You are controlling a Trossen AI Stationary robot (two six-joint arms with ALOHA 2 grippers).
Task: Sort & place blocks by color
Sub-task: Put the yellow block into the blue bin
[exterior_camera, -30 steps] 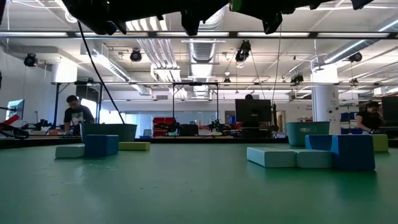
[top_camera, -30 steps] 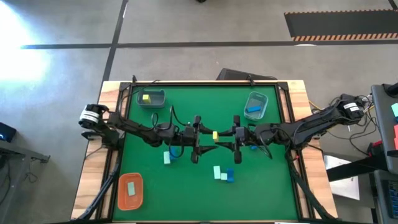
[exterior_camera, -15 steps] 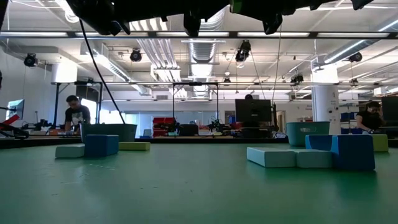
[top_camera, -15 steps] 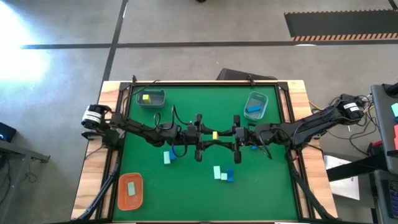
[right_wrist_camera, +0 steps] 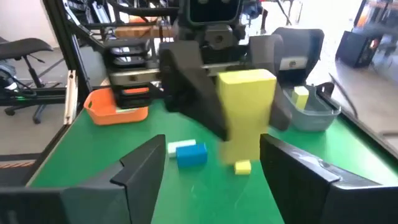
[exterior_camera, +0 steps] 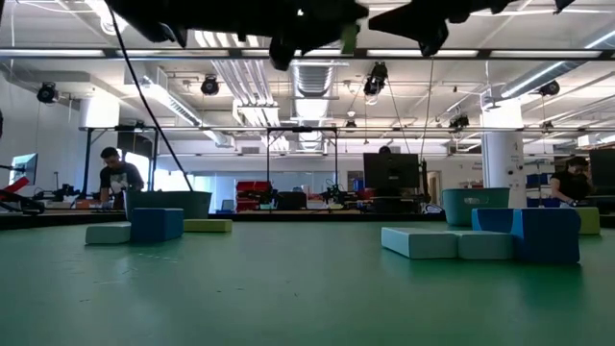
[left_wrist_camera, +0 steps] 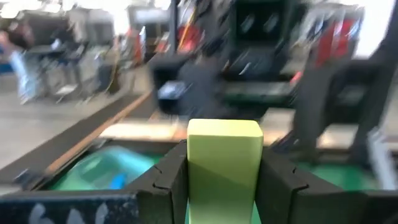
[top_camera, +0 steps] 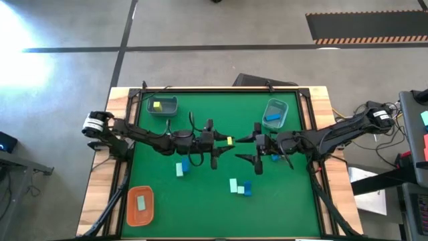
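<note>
Sorting partly done, judging by the layout. One yellow block (top_camera: pixel 156 105) already in the grey-blue tray (top_camera: pixel 162 106) behind the left gripper (top_camera: pixel 225 141), one blue block (top_camera: pixel 271 118) in the second grey-blue tray (top_camera: pixel 275 112) behind the right gripper (top_camera: pixel 249 148), one pale mint block (top_camera: pixel 141 201) in the orange tray (top_camera: pixel 140 205) at the near left corner.

Held above mid-table: a yellow brick (left_wrist_camera: pixel 224 167), clamped between the left gripper's closed fingers (left_wrist_camera: pixel 166 180). Smooth, matte, square-edged, standing upright in the jaws. Directly facing it, just apart, the right gripper, spread wide and empty.

Left to sort, all on the green mat (top_camera: pixel 200 194): a mint and blue pair (top_camera: pixel 182 167) below the left gripper; a small yellow piece (right_wrist_camera: pixel 242 167) under the held brick; a cluster of mint and blue blocks (top_camera: pixel 240 187) nearer the front, below the right gripper; one blue piece (top_camera: pixel 274 158) beside the right gripper. Roughly a third placed.
</note>
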